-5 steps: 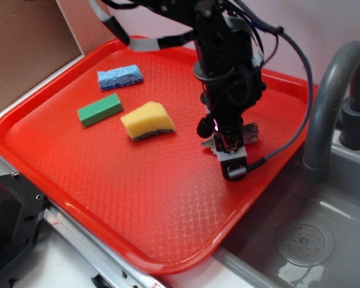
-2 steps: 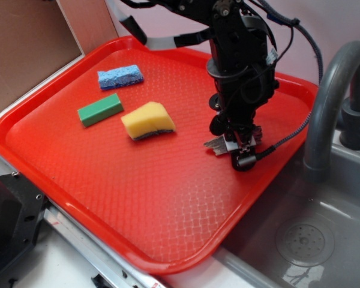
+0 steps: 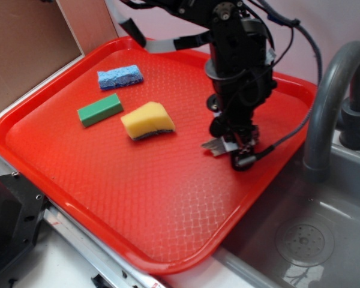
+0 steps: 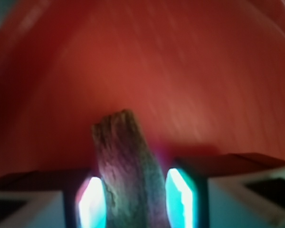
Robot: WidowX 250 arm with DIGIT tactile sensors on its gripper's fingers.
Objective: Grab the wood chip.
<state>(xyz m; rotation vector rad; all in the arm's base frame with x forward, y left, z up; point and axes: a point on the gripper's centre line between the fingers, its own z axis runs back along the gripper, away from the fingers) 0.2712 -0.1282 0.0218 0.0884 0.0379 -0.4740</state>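
Exterior view, going from left to right: the green block lies at the far left part of the red tray (image 3: 108, 204), then the blue sponge, then the yellow sponge wedge (image 3: 147, 120) near the middle. All three are well apart from the gripper (image 3: 237, 144), which stands over the right part of the tray, close to the rim beside the grey faucet (image 3: 330, 102) and the sink (image 3: 312, 240). Under the black fingers only a pale end of the wood chip (image 3: 214, 146) shows, on their left side; the rest is hidden by the arm.

The wrist view gives the important relation. The wood chip (image 4: 128, 166) sits between the two fingers (image 4: 90, 202), and its long axis runs forward, away from the camera, with a small lean to the left. So the fingers cross its short width, one on each flat side. They are nearly closed around it, with only a thin gap, or none, on each side. I cannot tell from this blurred picture if the pads already press the wood firmly, or if the chip is off the tray.

I judge the grasp is almost complete: the chip is centred, so the next step needs only a firm squeeze and a straight lift.
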